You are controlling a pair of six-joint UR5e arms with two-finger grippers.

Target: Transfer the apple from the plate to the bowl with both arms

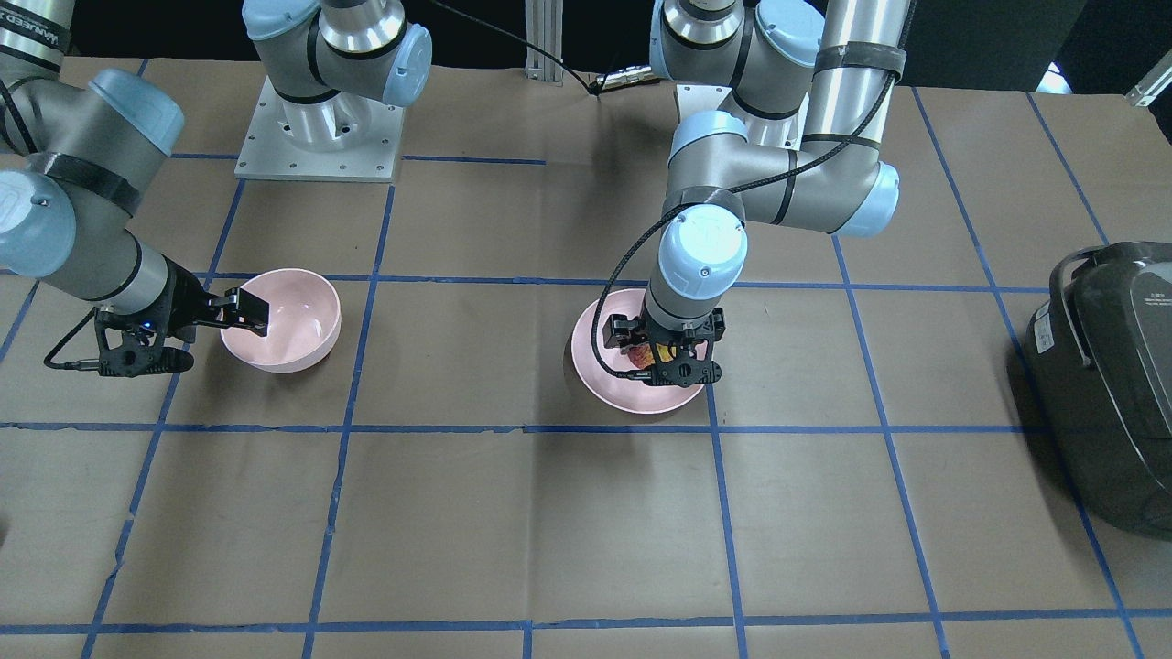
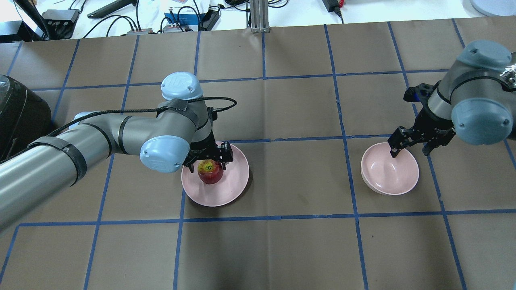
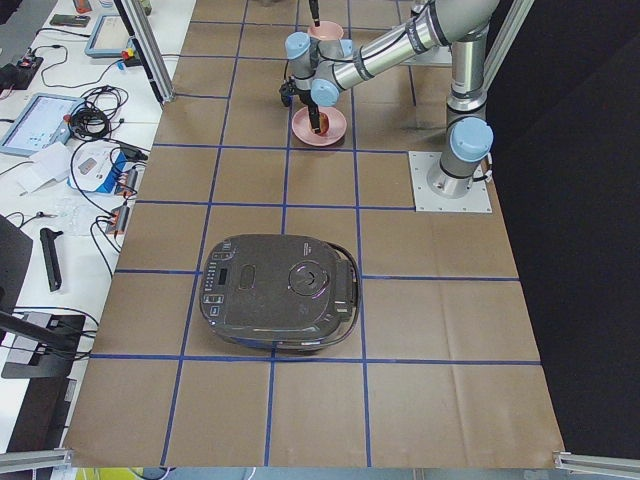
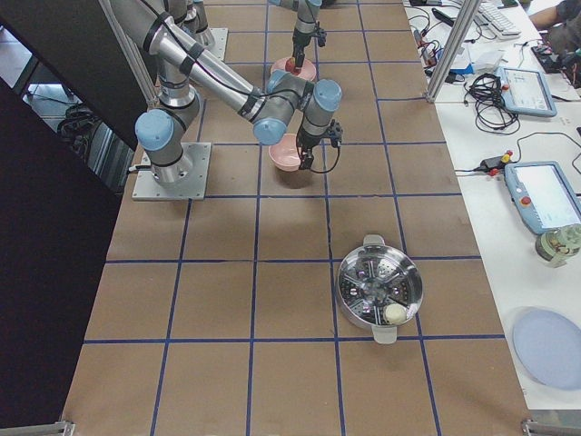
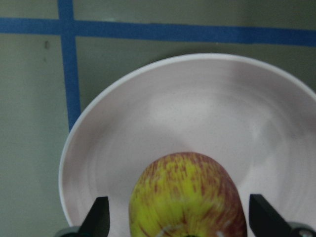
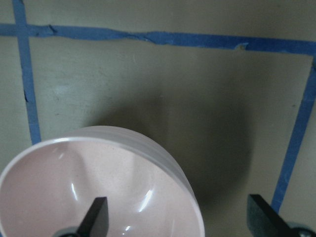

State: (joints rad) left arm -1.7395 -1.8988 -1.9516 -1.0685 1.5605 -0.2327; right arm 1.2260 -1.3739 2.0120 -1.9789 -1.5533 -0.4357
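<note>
- My left gripper (image 5: 178, 219) is low over the plate (image 2: 236, 189) with its fingers (image 5: 98, 215) spread apart, one on each side of the apple (image 2: 210, 172).
- In the left wrist view there is a gap between each finger and the apple, so nothing is clamped.
- The apple sits on the plate, stem dimple up, near the middle.
- My right gripper (image 6: 178, 219) is also spread wide, straddling the rim of the bowl (image 2: 399, 183): one finger inside, the other outside.
- The plate and the bowl stand well apart on the desk (image 2: 282, 241).
</note>
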